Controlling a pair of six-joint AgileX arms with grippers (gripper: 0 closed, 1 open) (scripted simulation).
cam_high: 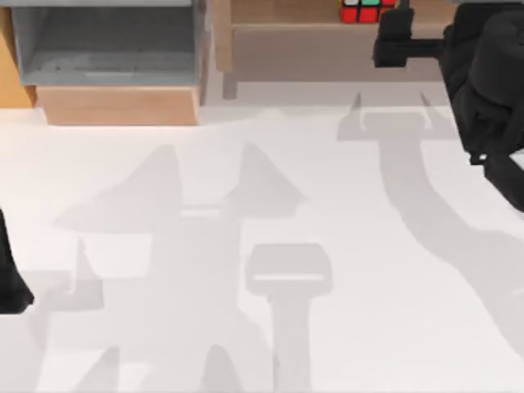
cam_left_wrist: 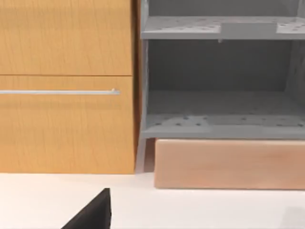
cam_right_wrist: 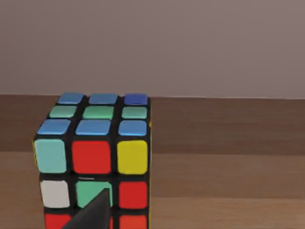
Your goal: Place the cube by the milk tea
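Approaching the cube point(cam_high: 363, 11) with the right gripper point(cam_high: 396, 37), which hangs at the far right of the table's back edge, just beside the cube on its right in the top view. Cube sits on a low wooden shelf point(cam_high: 327, 37) at the back, right of centre, resting flat and upright on the board; right wrist view shows it close in point(cam_right_wrist: 95, 157), its top face blue and green and its front face a mix of red, yellow, white, green and pale teal stickers on a black grid, with a dark finger tip point(cam_right_wrist: 93, 214) just in front of its lower front face. Cannot tell whether the right gripper's fingers are spread or closed, nor whether they touch the cube yet. Handling judgement: rigid plastic block, likely light, flat parallel faces, smooth stickers probably a little slippery. Best hold is across two opposite side faces at mid-height, pads centred on the middle row so layers do not twist and it does not pivot. Shelf wall behind limits approach depth. Milk tea not located in these views. Left arm point(cam_high: 12, 278) parked at the table's left edge; its wrist view faces a wooden drawer front point(cam_left_wrist: 66, 86) and a grey open cabinet point(cam_left_wrist: 219, 109).
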